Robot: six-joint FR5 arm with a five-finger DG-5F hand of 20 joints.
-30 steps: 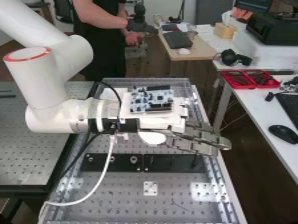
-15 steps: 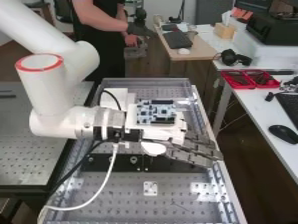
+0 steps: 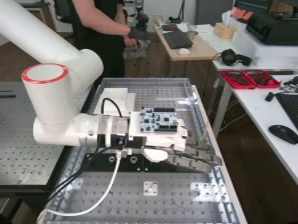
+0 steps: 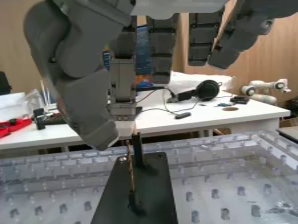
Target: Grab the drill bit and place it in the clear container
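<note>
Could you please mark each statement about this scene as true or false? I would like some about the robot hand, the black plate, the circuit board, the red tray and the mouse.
1. A thin copper-coloured bit stands upright at the black plate. True.
2. The fingers of the hand are curled into a tight fist. False: they are extended.
3. The circuit board lies on the perforated bench, away from the arm. False: it sits on top of the arm's end, by the hand.
4. The red tray is on the white table. True.
5. The black mouse lies on the keyboard. False: it is beside it.
</note>
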